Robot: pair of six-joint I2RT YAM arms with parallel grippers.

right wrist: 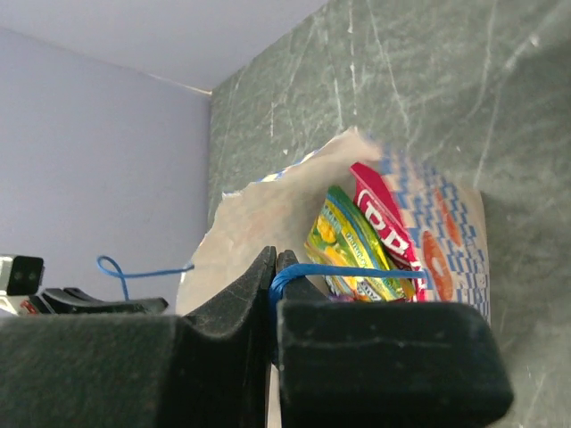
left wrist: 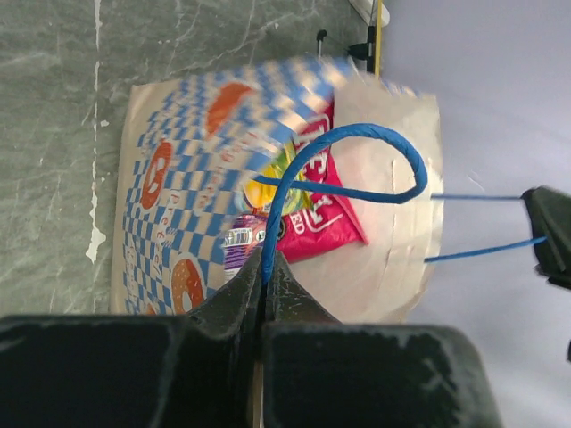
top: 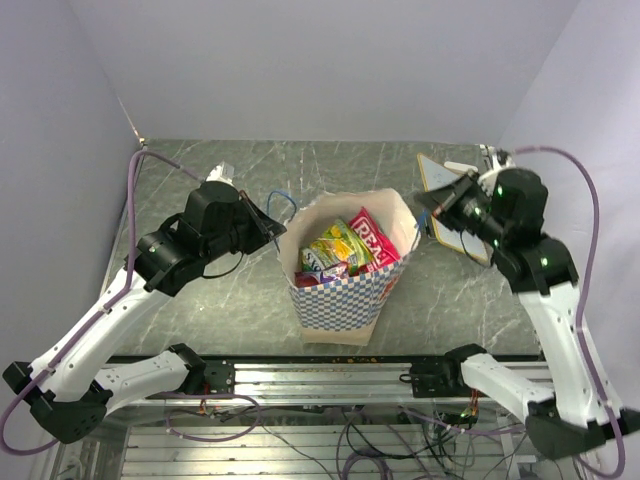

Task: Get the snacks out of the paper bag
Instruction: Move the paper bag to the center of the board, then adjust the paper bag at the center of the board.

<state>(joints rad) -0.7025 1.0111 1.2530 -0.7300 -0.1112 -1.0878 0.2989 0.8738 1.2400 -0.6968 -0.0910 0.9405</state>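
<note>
centrally on green marbled table (top: 200,175): upright checkered paper bag (top: 345,300), mouth wide, snacks (top: 345,250) standing inside. left gripper (left wrist: 266,269) clamped tight on left string handle (left wrist: 361,130); right gripper (right wrist: 274,267) clamped tight on right string handle (right wrist: 357,268), both pulled outward.

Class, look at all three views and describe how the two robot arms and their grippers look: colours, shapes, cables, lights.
The left arm and right arm have white links joined by black motor housings that carry small green lights. A purple cable loops along each arm. The left gripper and right gripper have matte black, wedge-shaped fingers that taper to thin tips.
</note>
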